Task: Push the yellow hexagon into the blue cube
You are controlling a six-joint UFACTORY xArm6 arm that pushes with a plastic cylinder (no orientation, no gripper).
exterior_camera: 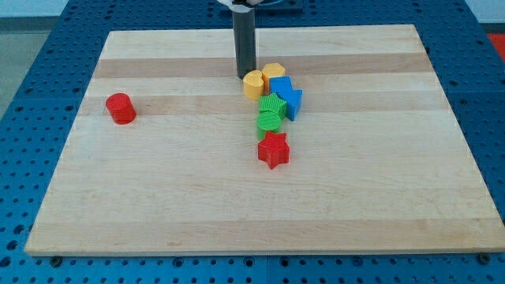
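Observation:
My tip [245, 76] stands on the board at the view's top centre, touching or almost touching the left side of a rounded yellow block [253, 84]. A second yellow block, which looks like the hexagon [274, 72], sits just to its right and a little higher. The blue cube [280, 86] lies directly below the hexagon and against it. Which of the two yellow blocks is the hexagon is easy to make out.
A blue triangular block [291, 102] touches the cube's lower right. Two green blocks [273, 106] [269, 122] and a red star [274, 150] run in a line below. A red cylinder [121, 108] stands alone at the view's left. The wooden board [158, 205] lies on blue pegboard.

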